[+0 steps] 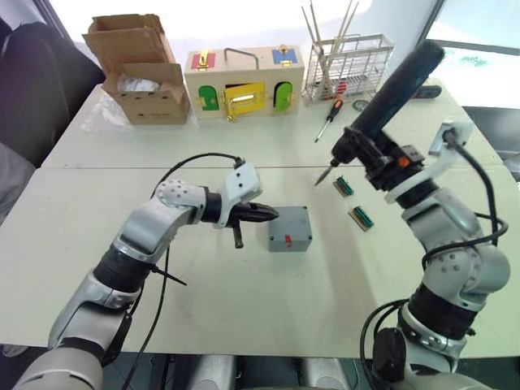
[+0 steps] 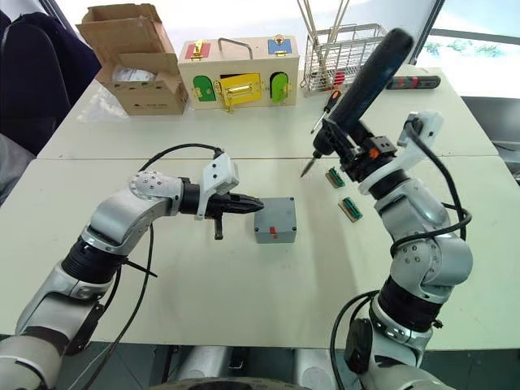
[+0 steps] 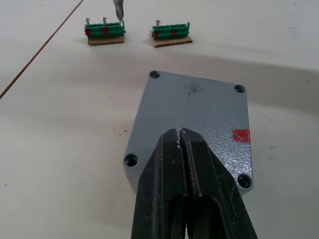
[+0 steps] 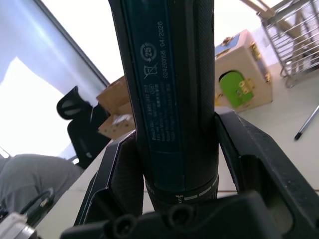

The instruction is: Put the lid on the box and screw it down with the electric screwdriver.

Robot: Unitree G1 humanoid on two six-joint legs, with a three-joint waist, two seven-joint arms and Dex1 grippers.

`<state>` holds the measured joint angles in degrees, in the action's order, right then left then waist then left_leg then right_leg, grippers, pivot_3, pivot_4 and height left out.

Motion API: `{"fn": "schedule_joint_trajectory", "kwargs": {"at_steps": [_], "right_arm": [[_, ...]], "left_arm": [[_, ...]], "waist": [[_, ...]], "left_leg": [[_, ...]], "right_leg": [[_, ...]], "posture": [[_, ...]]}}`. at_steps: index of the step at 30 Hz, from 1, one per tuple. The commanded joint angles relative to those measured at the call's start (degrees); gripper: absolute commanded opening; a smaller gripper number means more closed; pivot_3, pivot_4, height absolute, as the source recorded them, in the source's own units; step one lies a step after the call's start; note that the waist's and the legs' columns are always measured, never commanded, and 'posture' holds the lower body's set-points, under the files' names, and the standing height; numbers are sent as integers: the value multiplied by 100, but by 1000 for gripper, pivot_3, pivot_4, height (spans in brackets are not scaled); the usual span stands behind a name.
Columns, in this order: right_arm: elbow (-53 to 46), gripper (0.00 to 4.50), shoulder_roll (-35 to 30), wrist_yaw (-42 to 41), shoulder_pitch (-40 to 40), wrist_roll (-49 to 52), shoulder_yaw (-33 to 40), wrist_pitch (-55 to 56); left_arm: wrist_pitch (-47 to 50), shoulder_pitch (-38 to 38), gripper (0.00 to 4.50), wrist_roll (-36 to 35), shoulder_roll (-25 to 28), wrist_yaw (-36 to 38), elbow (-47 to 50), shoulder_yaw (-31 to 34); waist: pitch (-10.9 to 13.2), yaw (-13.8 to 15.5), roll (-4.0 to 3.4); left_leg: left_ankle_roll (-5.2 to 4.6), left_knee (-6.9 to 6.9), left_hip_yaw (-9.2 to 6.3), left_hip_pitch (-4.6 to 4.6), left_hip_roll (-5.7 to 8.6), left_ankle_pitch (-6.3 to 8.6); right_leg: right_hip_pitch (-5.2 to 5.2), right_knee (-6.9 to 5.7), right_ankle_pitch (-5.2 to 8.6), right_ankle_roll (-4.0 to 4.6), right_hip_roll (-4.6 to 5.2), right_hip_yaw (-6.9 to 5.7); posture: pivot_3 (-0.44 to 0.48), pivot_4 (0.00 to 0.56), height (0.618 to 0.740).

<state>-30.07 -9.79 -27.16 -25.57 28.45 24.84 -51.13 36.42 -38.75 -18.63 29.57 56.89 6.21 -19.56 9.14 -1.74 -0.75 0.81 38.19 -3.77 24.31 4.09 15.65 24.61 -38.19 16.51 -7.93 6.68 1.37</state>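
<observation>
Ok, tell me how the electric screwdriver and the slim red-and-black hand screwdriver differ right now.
The electric screwdriver is thick and dark, while the hand screwdriver is slim with a red-and-black handle. The electric screwdriver is held in the right gripper, off the table, tilted with its bit pointing down; the hand screwdriver lies flat on the table near the wire rack, untouched. Both are on the robot's right side.

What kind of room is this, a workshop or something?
Probably a robot test lab set up as a small assembly bench: white tables by a bright window, a wire rack of tools, green screw holders, and a wooden latch-door practice box beside a cardboard carton.
</observation>
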Motion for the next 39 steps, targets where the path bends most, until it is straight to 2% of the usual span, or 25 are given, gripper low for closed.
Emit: {"fn": "schedule_joint_trajectory", "kwargs": {"at_steps": [1, 5, 29, 35, 39], "right_arm": [[-268, 1938, -105, -22, -18, 240, -278, 451], [-245, 1938, -204, 65, 98, 300, -505, 634], [-223, 1938, -757, 322, 666, 587, -956, 1088], [-110, 1938, -858, 293, 686, 444, -1218, 1297], [-72, 1938, -1114, 40, 808, 183, -1707, 1494]], "left_arm": [[-194, -67, 0, 204, -115, -19, -142, -88], [-419, 27, 0, 506, -129, 45, -301, -286], [-390, 45, 0, 443, -424, 63, -334, -123], [-384, 81, 0, 429, -423, 67, -297, -106], [-346, 129, 0, 463, -410, 43, -245, -153]], "waist": [[0, -12, 0], [-1, -41, 2], [-2, -42, 4], [-2, -43, 4], [-4, -51, 7]], "left_leg": [[0, 1, -1, 0, 1, 0], [0, 1, -5, -2, 1, 0], [0, 2, -14, -5, 0, 0], [-1, 3, -14, -5, 0, 0], [-1, 2, -13, -9, 1, 0]], "right_leg": [[0, 0, 0, 0, 0, 0], [-1, 0, 0, 0, 0, -2], [-8, 1, 0, 0, 3, -5], [-8, 1, 0, 0, 3, -5], [-11, 1, 0, -1, 3, -5]], "posture": [[0, 150, 730], [0, 150, 730], [0, 150, 730], [0, 150, 730], [0, 150, 730]]}}
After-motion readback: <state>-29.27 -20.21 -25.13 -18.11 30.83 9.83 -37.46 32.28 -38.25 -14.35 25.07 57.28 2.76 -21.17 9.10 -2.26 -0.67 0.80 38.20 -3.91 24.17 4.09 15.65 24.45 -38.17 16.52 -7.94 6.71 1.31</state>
